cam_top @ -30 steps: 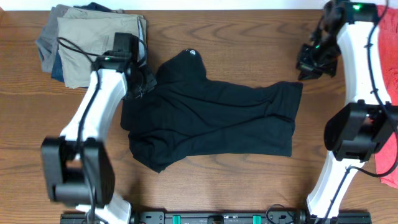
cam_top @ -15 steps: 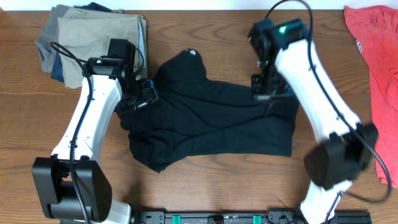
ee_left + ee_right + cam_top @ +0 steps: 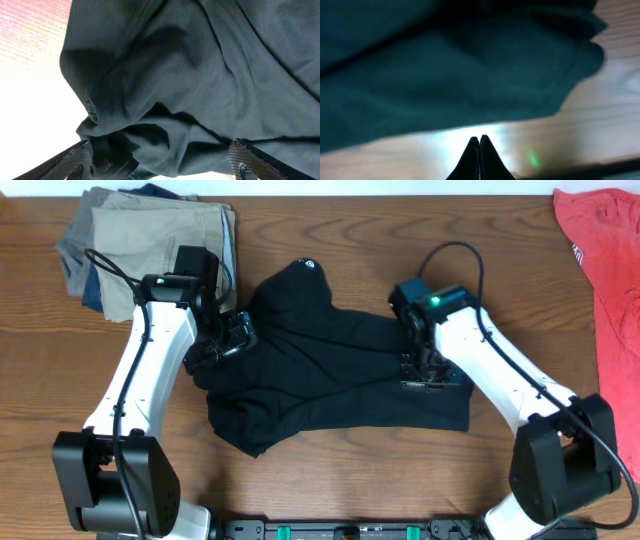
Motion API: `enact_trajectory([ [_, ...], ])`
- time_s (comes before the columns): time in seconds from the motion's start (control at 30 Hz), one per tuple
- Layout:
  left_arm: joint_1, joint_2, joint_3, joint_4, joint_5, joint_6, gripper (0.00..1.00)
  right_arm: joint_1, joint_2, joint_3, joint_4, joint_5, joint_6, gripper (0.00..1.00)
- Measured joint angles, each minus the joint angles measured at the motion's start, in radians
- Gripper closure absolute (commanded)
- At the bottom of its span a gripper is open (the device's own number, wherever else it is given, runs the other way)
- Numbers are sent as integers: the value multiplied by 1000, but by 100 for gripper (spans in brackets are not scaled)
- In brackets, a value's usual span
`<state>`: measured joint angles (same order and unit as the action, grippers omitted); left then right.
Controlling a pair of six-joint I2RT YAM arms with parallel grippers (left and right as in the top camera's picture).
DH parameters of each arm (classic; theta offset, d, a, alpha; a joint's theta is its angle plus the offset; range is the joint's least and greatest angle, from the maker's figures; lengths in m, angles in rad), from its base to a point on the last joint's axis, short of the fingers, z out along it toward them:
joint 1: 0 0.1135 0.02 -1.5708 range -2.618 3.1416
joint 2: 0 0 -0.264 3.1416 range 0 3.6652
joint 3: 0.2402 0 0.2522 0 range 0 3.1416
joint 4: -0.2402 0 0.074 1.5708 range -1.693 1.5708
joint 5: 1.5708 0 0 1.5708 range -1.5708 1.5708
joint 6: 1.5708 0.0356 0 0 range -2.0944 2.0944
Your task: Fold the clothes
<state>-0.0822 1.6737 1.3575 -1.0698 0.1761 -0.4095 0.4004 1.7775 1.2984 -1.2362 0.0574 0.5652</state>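
Black garment [image 3: 340, 385] lying lengthwise left-right, left tool [image 3: 160, 164] spread wide, right tool [image 3: 480, 144] closed, empty

The garment [image 3: 330, 370] is black with a white logo [image 3: 306, 266], the shirt [image 3: 600, 260] coral-red, the table [image 3: 330, 490] brown woodgrain.

Red shirt [image 3: 605, 270] cropped at overhead's edge; black garment [image 3: 445, 65] blurred in right-wrist view.

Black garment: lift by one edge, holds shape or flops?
Likely flops: the black garment lies in soft creases and bunched folds. Lifted by one edge, the rest would probably drape and drag. Pushing would likely wrinkle it, not slide it whole.
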Motion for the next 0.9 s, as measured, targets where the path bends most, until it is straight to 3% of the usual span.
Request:
enact_trajectory([
  [0.47,0,0,-3,1,0,3,9,-196,0,-335,293,-94,10,99],
  [0.67,0,0,-4,1,0,4,9,-234,-23,-364,312,-130,26,99],
  [0.9,0,0,-4,0,0,19,2,-325,-24,-394,224,-150,32,99],
])
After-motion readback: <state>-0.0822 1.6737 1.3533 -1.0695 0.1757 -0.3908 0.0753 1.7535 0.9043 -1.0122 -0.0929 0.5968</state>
